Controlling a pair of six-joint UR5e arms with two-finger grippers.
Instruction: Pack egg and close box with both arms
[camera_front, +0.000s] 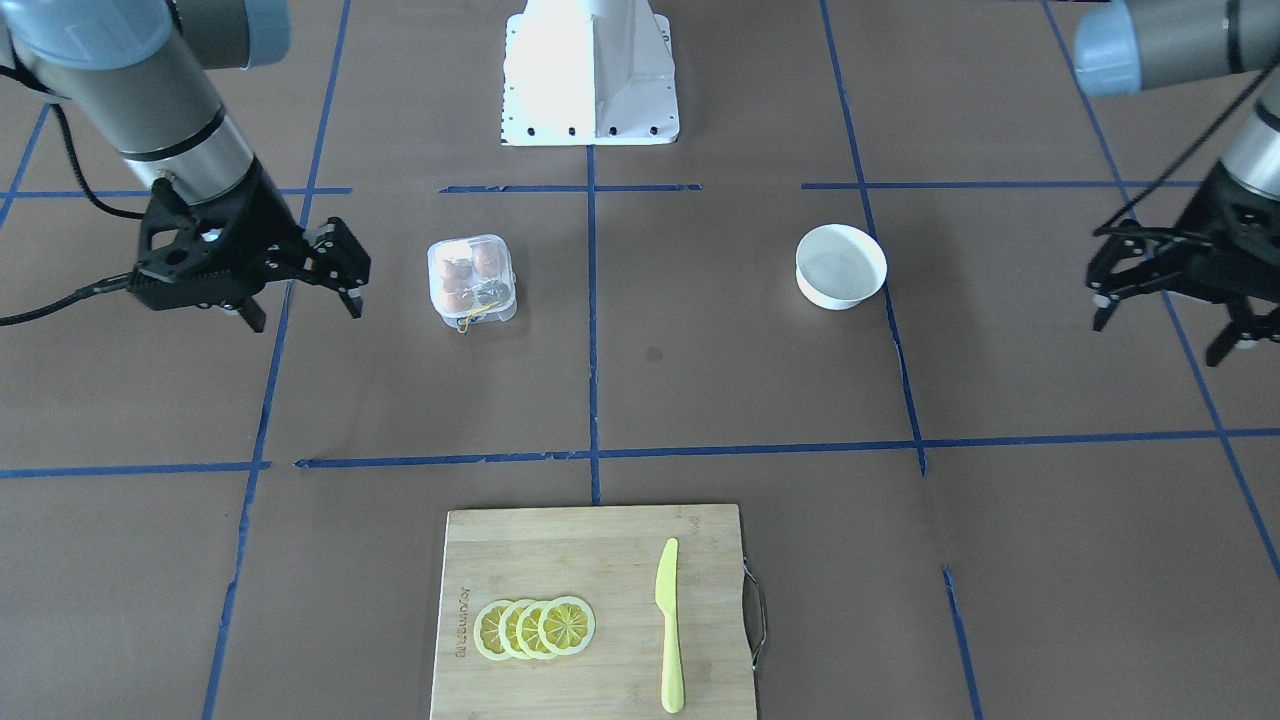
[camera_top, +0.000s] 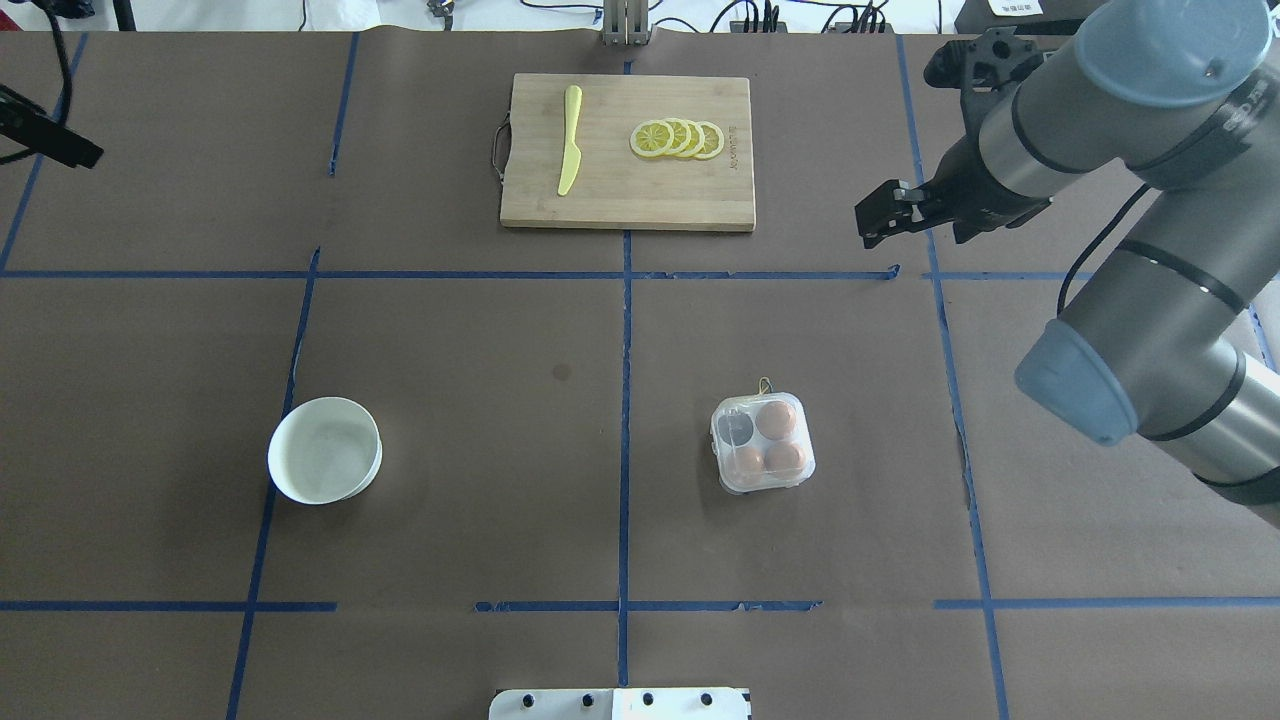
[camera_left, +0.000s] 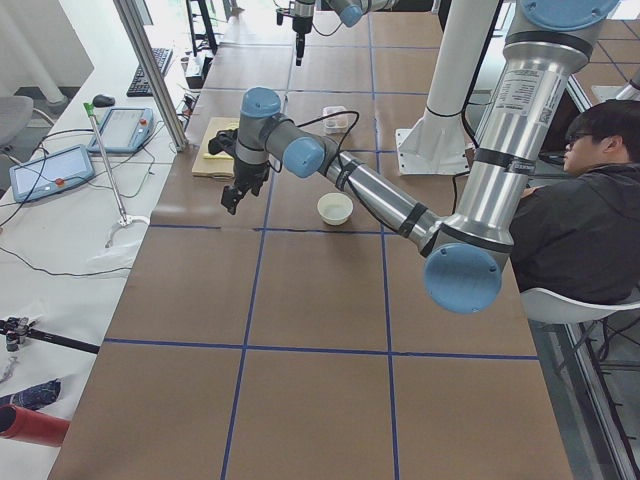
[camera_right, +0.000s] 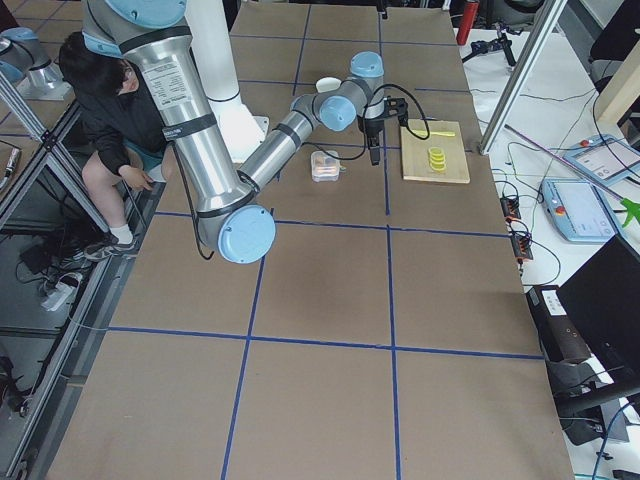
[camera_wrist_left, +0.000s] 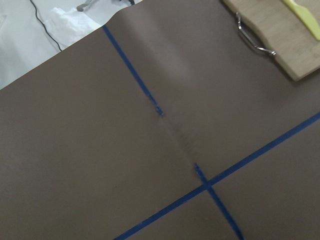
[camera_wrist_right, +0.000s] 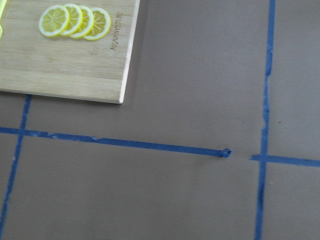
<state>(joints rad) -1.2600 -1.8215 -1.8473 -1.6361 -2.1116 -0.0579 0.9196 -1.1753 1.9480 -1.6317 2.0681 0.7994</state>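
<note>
The box (camera_front: 472, 280) is a small clear egg carton with its lid down and a yellow string at its front. It also shows in the overhead view (camera_top: 762, 442). Three brown eggs (camera_top: 776, 420) sit in its cups, and the fourth cup looks dark and empty. I cannot tell the task's egg from the other two. My right gripper (camera_front: 305, 315) hangs open and empty above the table, to the carton's outer side. It also shows in the overhead view (camera_top: 915, 232). My left gripper (camera_front: 1160, 338) is open and empty, far out beyond the bowl.
A round white bowl (camera_front: 840, 265) stands on the left arm's side of the table. A wooden cutting board (camera_front: 595, 610) with lemon slices (camera_front: 535, 627) and a yellow knife (camera_front: 668, 625) lies at the far edge. The white pedestal base (camera_front: 590, 70) stands at the robot's side.
</note>
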